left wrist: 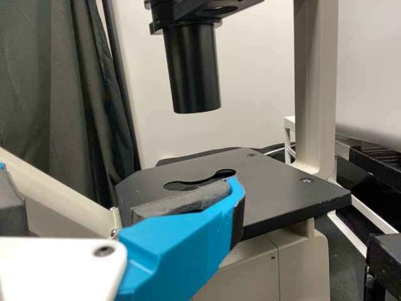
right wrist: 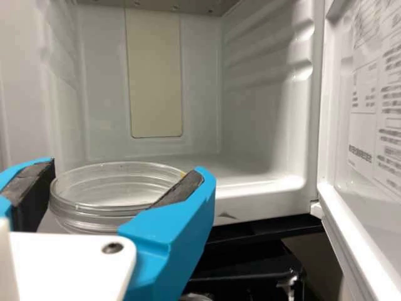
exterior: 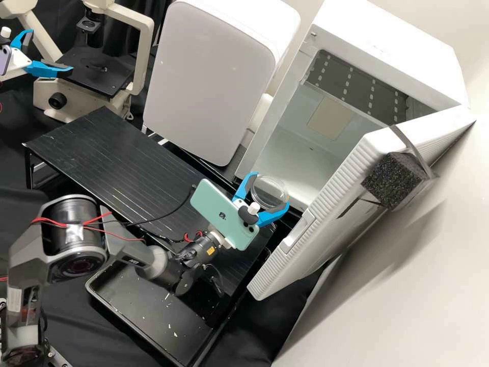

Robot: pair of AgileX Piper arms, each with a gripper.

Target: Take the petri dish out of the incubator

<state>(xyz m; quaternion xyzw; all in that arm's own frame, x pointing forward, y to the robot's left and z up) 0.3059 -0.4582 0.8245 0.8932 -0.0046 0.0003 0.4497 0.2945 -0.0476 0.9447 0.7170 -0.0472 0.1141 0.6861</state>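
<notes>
At the mouth of the white incubator (exterior: 338, 30), my right gripper (exterior: 270, 190) is shut on the clear petri dish (exterior: 268, 186), one finger against each side. The dish is roughly level, just in front of the chamber's lower front edge. In the right wrist view, the petri dish (right wrist: 119, 182) lies between the blue fingers of my right gripper (right wrist: 127, 170), with the incubator's chamber (right wrist: 250, 169) behind it. My left gripper (exterior: 50, 52) is open and holds nothing, near the microscope stage. In the left wrist view, my left gripper (left wrist: 120, 188) is in front of that stage.
The incubator door (exterior: 326, 199) stands wide open beside the right gripper. A black ribbed shelf (exterior: 127, 158) spans the middle, with a black tray (exterior: 153, 311) nearer. The microscope stage (exterior: 97, 71) is at the back left. A white appliance (exterior: 209, 76) stands left of the incubator.
</notes>
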